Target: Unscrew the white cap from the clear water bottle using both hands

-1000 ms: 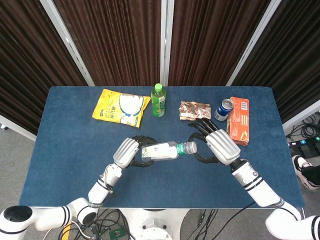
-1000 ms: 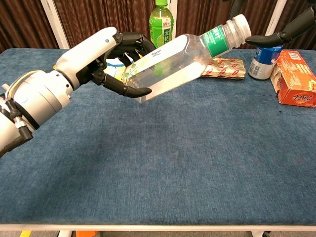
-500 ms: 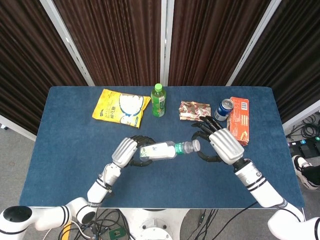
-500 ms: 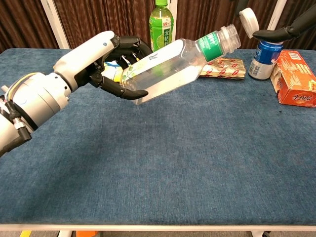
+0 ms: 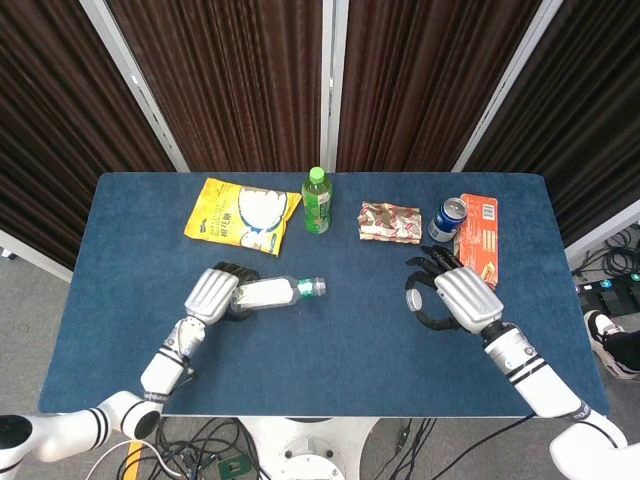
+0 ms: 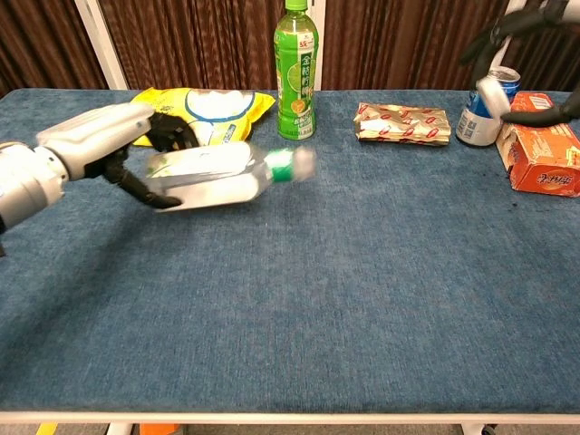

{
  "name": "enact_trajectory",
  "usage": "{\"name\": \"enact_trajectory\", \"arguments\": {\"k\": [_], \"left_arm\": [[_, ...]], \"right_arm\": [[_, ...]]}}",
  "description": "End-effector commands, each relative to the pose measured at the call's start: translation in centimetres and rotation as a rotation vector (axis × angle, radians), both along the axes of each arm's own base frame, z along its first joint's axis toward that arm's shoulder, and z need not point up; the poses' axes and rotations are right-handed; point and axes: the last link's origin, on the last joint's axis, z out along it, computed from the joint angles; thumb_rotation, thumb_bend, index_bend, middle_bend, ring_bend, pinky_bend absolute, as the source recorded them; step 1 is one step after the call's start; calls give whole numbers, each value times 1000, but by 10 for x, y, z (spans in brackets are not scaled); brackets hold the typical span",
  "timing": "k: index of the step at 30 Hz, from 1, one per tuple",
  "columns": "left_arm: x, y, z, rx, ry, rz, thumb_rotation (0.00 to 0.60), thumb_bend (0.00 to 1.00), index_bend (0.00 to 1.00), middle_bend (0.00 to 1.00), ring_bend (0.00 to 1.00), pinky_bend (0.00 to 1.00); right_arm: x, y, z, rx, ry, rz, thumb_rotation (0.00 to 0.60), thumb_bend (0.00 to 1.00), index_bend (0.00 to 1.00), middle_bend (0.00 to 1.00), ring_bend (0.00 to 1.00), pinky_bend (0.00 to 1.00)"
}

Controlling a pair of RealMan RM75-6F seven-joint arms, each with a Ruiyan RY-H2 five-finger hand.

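Gripping the clear water bottle (image 5: 268, 291) around its body at left of centre in the head view: the left hand (image 5: 212, 294), dark fingers wrapped over and under the plastic. Lying nearly level, neck pointing toward frame centre, green label band near the neck, print too blurred to read. In the chest view, hovering above the blue table (image 6: 362, 299) at left, motion-blurred.

Pinching the white cap (image 6: 490, 91) at the upper right of the chest view: the right hand (image 5: 452, 296), the cap sitting between dark fingertips, well apart from the bottle neck. In the head view, showing at right of centre, palm housing up, fingers curled inward, cap visible there.

Standing upright at top centre of the table: a green bottle (image 5: 316, 201), yellow-green cap, label characters too small to read. Lying flat to its left: a yellow snack bag (image 5: 241, 213). Resting to its right: a crinkled red-and-gold packet (image 5: 389, 221). Sitting at the upper right: a blue can (image 5: 446, 219), just beside an orange box (image 5: 477, 240), printing on both illegible.
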Motion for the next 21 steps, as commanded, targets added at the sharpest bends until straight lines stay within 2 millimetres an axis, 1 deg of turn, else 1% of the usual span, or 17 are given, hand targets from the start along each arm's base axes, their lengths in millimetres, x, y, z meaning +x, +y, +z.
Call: {"name": "enact_trajectory", "arguments": {"k": [1, 4, 8, 13, 16, 19, 21], "left_arm": [[-11, -3, 7, -20, 83, 52, 600, 283, 294, 322, 201, 243], [-7, -7, 10, -7, 74, 48, 600, 265, 218, 273, 158, 232], [-6, -11, 17, -2, 56, 50, 600, 256, 167, 236, 130, 219], [-5, -16, 32, 38, 24, 43, 600, 251, 157, 231, 126, 217], [-10, -20, 44, 73, -2, 58, 600, 250, 157, 231, 126, 216], [-20, -23, 54, 104, -20, 87, 600, 249, 157, 231, 126, 214], [-27, -25, 60, 122, -25, 105, 600, 248, 157, 230, 126, 213]], "right_arm": [[-4, -1, -17, 39, 62, 8, 600, 357, 519, 160, 0, 0], [-4, -5, -33, 63, 107, 23, 600, 357, 505, 156, 0, 0], [-5, -14, -58, 68, 196, 59, 600, 357, 467, 143, 0, 0], [-5, -25, -85, 76, 259, 69, 600, 357, 400, 116, 0, 0], [-6, -29, -99, 75, 295, 75, 600, 357, 350, 102, 0, 0], [-7, -29, -109, 70, 314, 74, 600, 357, 264, 94, 0, 0], [-9, -27, -111, 70, 323, 71, 600, 355, 198, 89, 0, 0]]}}
